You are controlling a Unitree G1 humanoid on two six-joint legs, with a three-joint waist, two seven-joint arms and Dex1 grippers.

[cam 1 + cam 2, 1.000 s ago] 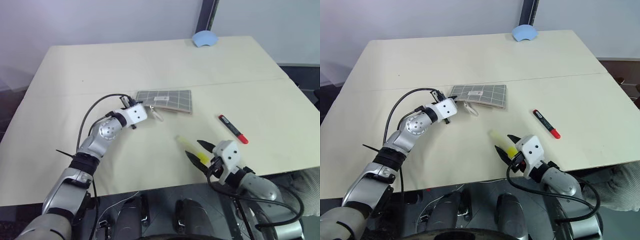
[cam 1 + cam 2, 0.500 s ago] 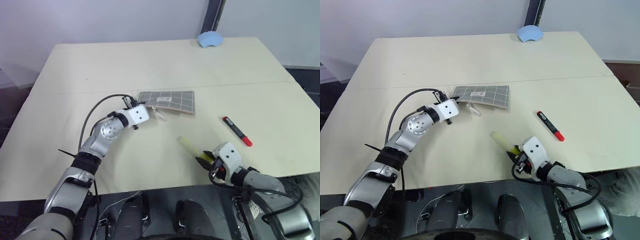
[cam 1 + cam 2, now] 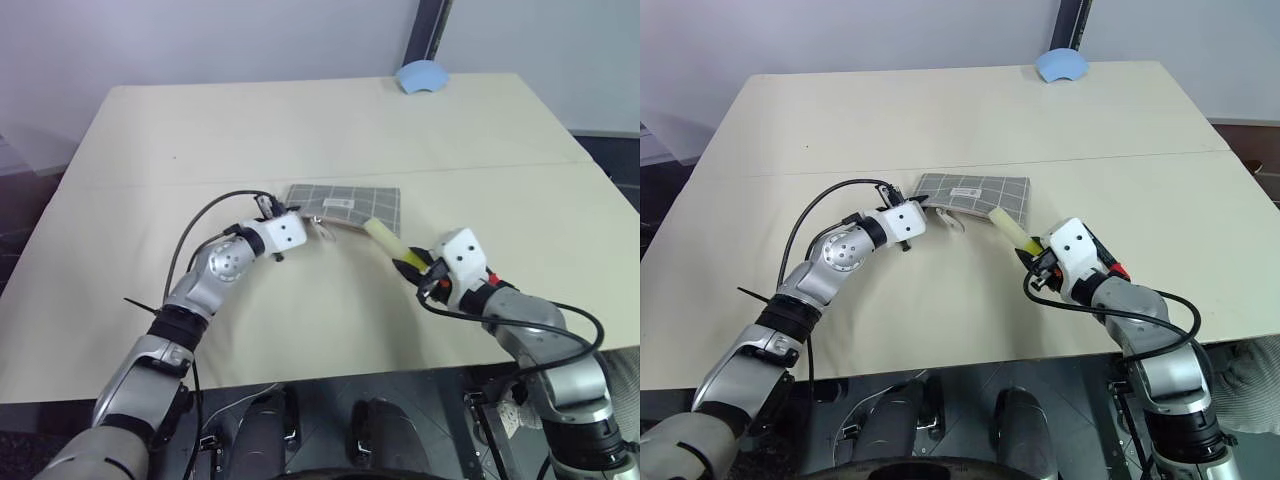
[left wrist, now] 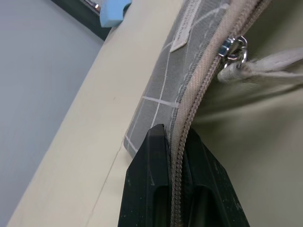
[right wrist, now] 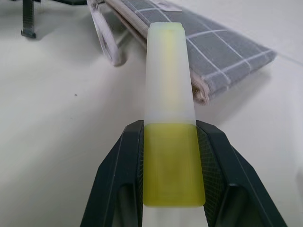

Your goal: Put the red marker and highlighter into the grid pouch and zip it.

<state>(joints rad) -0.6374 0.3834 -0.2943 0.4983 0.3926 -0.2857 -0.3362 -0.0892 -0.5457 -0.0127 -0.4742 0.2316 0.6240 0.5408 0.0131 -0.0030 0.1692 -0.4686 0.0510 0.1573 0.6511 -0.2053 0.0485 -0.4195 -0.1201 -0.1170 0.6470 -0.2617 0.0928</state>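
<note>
— Firstly, the head views: what is on the table point(image 3: 150, 150)?

— The grid pouch point(image 3: 350, 205) is near the middle, its zipper edge held up off the table. The left gripper point(image 3: 290, 222) is at its left end, fingers pressed together on the zipper edge. The right gripper point(image 3: 1032, 255) holds the highlighter point(image 3: 1008, 228) clamped by its brighter yellow end, the pale end pointing at the pouch's right end and close beside it. A little red of the marker point(image 3: 1118, 269) shows just behind the right gripper's white housing. A small blue object point(image 3: 420, 76) sits at the far edge, well apart.

— Left wrist view?

— Both black fingers point(image 4: 151, 184) pinch the pouch's tan zipper band between them. The metal zipper pull point(image 4: 233, 49) with a pale loop sits further along the edge.

— Right wrist view?

— The highlighter stands between the two fingers point(image 5: 124, 175), gripped on its bright yellow part. Whether its tip touches the pouch's near corner, I cannot tell.
</note>
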